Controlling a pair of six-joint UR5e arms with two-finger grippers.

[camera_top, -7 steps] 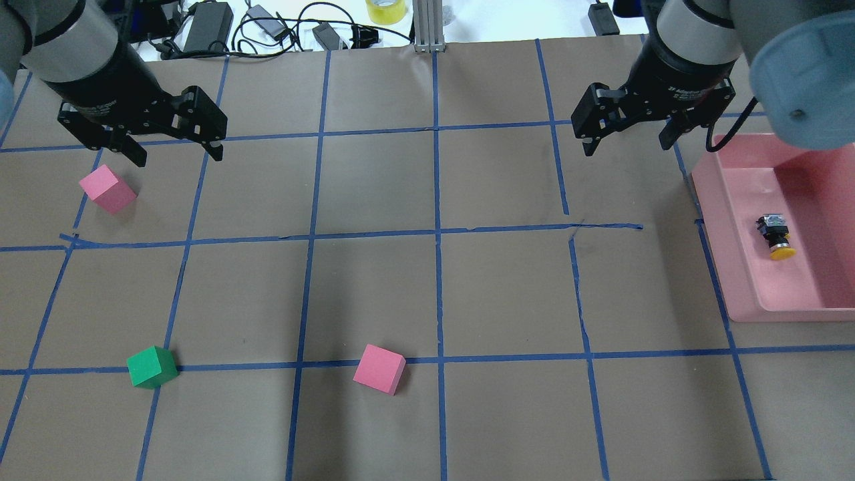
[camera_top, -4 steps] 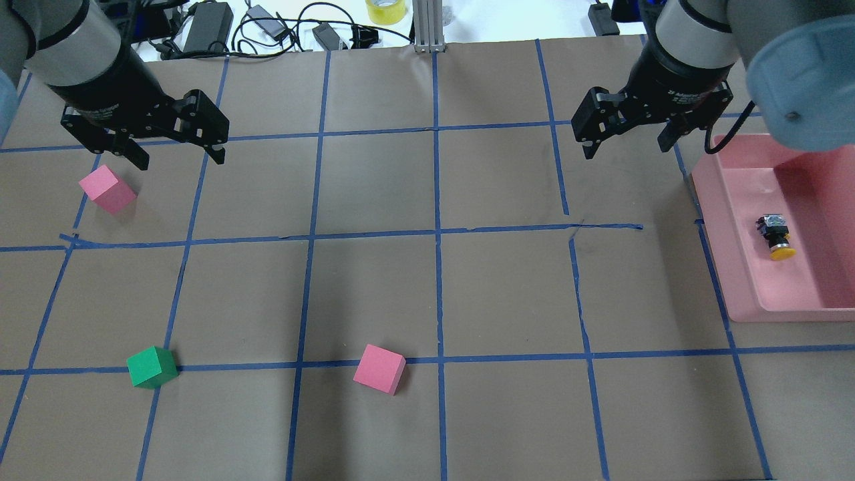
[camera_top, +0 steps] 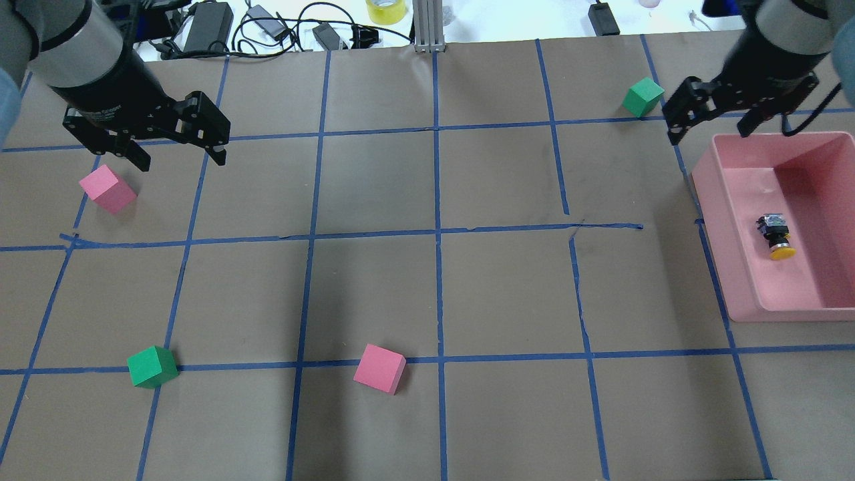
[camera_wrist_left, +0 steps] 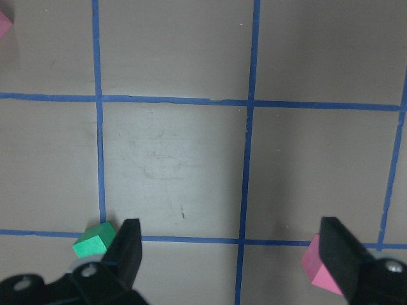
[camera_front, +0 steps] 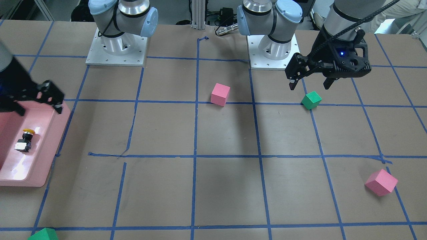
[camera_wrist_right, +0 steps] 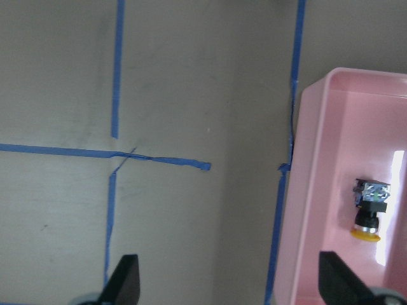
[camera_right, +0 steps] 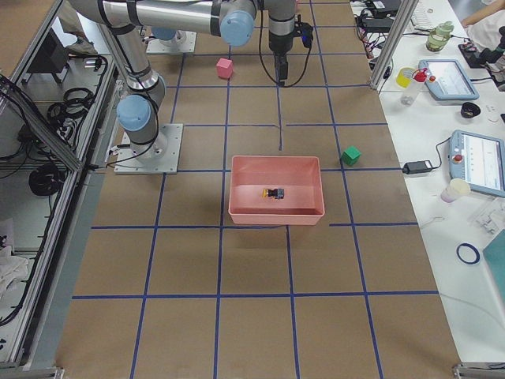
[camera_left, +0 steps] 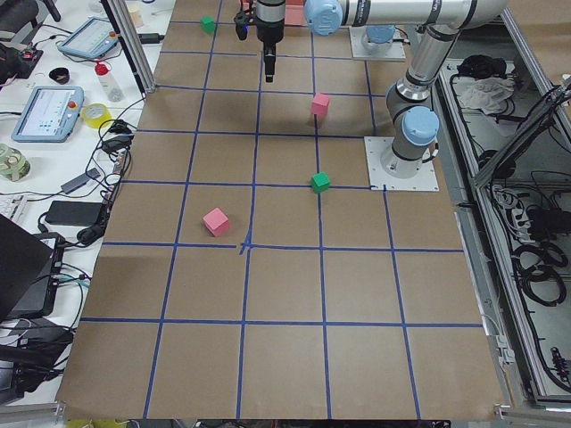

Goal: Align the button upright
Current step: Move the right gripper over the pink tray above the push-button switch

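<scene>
Button (camera_top: 775, 237) on its side in the pink tray (camera_top: 725, 267), not yet touched.

Lay tipped on the tray's glossy floor, yellow domed cap toward the robot, black cylindrical body and whitish blocky base behind it. Hovered right gripper (camera_top: 709, 132) high, well apart from the button, jaws spread and empty. Held left gripper (camera_top: 180, 157) likewise spread over matte brown paper near a pink cube (camera_top: 107, 189). Likely to roll or skid on that slick hard plastic if pinched across the round body. Could also topple once stood on so small a base, or clip the tray's wall in descending.
</scene>
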